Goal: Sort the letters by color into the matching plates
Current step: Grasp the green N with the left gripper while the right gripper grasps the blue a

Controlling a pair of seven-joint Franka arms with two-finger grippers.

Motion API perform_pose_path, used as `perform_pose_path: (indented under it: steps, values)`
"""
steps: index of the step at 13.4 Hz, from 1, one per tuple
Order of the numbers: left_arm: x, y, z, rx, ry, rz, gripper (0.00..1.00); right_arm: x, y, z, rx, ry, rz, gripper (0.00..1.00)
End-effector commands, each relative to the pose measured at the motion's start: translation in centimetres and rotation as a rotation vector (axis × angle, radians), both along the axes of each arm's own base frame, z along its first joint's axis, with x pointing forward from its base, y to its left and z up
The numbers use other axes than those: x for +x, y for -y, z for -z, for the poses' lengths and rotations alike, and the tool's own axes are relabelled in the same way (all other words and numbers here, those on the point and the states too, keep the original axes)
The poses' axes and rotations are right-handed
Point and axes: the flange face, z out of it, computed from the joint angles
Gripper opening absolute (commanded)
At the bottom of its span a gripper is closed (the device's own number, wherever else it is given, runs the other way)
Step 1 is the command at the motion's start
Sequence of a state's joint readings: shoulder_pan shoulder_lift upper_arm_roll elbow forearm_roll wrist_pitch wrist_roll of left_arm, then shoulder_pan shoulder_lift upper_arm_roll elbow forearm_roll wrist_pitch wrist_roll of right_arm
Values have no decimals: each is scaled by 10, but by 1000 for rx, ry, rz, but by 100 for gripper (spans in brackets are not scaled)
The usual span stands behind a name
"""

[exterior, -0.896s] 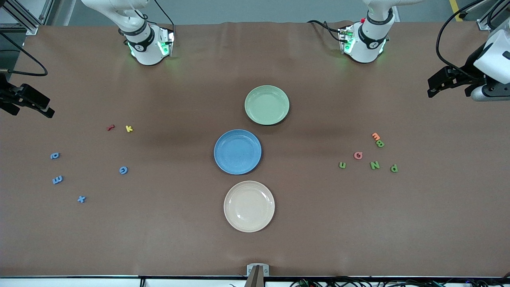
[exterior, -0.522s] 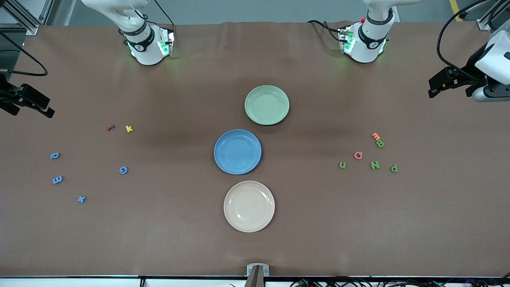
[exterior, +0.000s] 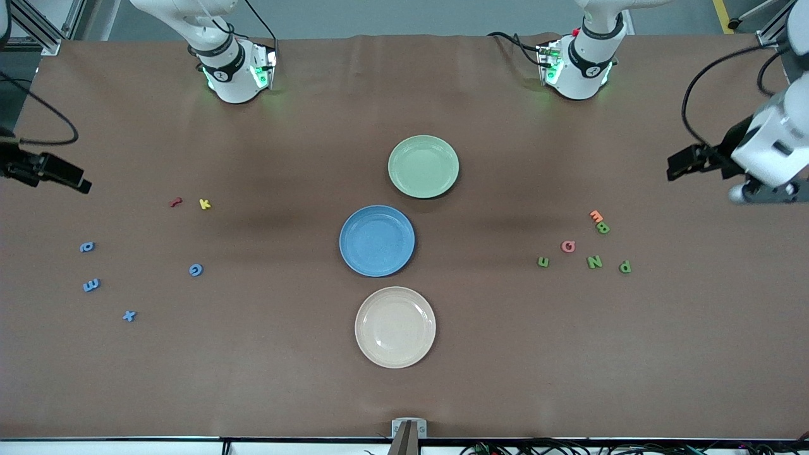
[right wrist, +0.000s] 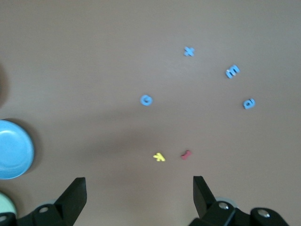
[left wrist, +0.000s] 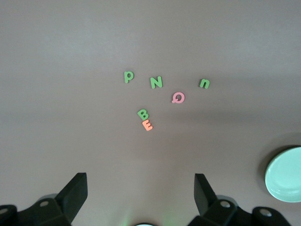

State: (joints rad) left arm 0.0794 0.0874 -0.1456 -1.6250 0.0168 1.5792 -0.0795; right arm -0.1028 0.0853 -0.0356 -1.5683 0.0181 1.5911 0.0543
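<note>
Four blue letters lie toward the right arm's end of the table: a G (exterior: 196,270), a p (exterior: 87,247), an E (exterior: 91,285) and an x (exterior: 129,315). Four green letters sit toward the left arm's end: B (exterior: 603,228), n (exterior: 543,261), N (exterior: 594,261) and P (exterior: 625,266). The blue plate (exterior: 377,241) and the green plate (exterior: 423,166) stand mid-table with nothing in them. My left gripper (exterior: 679,165) hangs open over bare cloth at its end of the table; its wrist view shows the green letters (left wrist: 156,82). My right gripper (exterior: 79,183) hangs open over its end, with the blue letters (right wrist: 146,100) in view.
A cream plate (exterior: 395,327) stands nearer the front camera than the blue one. An orange E (exterior: 595,215) touches the green B, and a pink Q (exterior: 568,246) lies among the green letters. A red piece (exterior: 176,203) and a yellow k (exterior: 204,203) lie beside the blue group.
The left arm's hand has swung toward the green letters. The right gripper has shifted slightly. No letter or plate has moved.
</note>
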Motion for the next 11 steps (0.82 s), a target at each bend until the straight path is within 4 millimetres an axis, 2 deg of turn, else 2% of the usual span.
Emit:
perform_pose_path:
  steps: [1, 3, 6, 8, 9, 11]
  values:
    - [16, -8, 61, -8, 4, 11, 100, 19, 52, 47, -43, -58, 29, 100]
    - [18, -11, 112, -13, 29, 5, 100, 30, 90, 71, -76, -40, -58, 100]
    - [25, -9, 176, -22, 55, -10, 100, 30, 162, 129, -40, -59, -210, 100]
    - [30, -12, 216, -30, 48, -20, 97, 31, 189, 153, -35, -42, -317, 100]
    - [31, -13, 228, -34, 45, -25, 94, 27, 207, 167, -28, -44, -325, 100]
    - [33, -26, 251, -36, 41, -68, 91, 23, 225, 188, -19, -49, -372, 100]
